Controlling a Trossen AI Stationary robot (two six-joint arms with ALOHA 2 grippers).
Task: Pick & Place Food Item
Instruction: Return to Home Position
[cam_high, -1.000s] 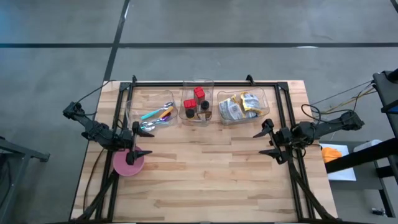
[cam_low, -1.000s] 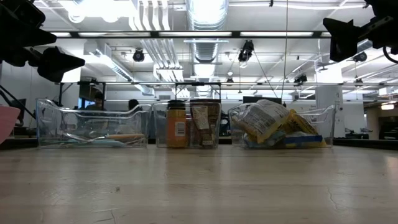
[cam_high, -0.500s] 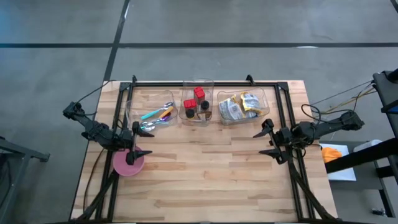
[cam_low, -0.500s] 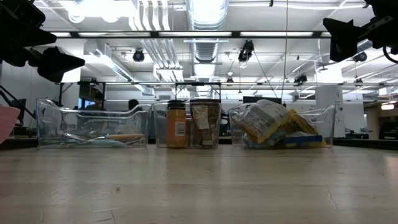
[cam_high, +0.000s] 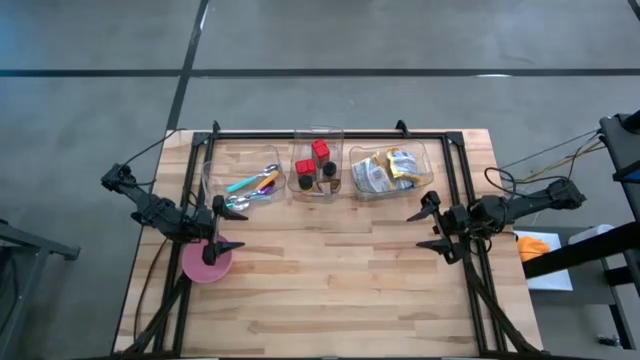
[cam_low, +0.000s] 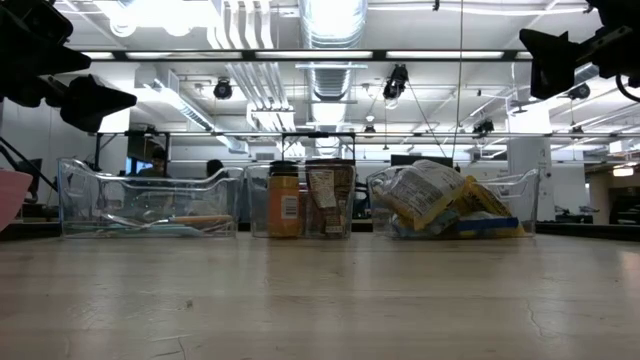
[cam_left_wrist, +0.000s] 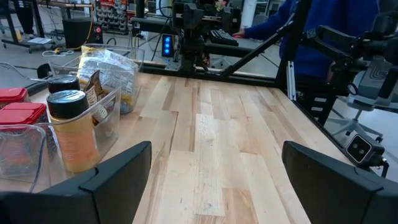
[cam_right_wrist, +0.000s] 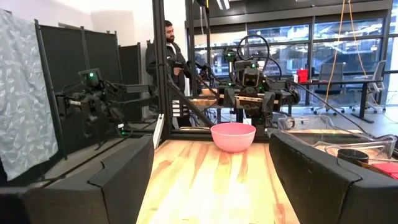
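Three clear bins stand in a row at the table's far side. The right bin (cam_high: 389, 170) holds packaged food items (cam_low: 430, 195). The middle bin (cam_high: 316, 168) holds jars with red and black lids (cam_left_wrist: 69, 127). The left bin (cam_high: 243, 182) holds utensils. A pink bowl (cam_high: 205, 260) sits on the table at the left edge. My left gripper (cam_high: 218, 227) hovers open just over the bowl. My right gripper (cam_high: 432, 226) hovers open at the table's right edge. Nothing is between either pair of fingers.
A black frame (cam_high: 330, 133) borders the table's far edge and both sides. A person stands in the room beyond the table (cam_right_wrist: 166, 53). Another person in blue shows beyond the table in the left wrist view (cam_left_wrist: 311, 25). Bare wood (cam_high: 330, 270) fills the table's middle and near half.
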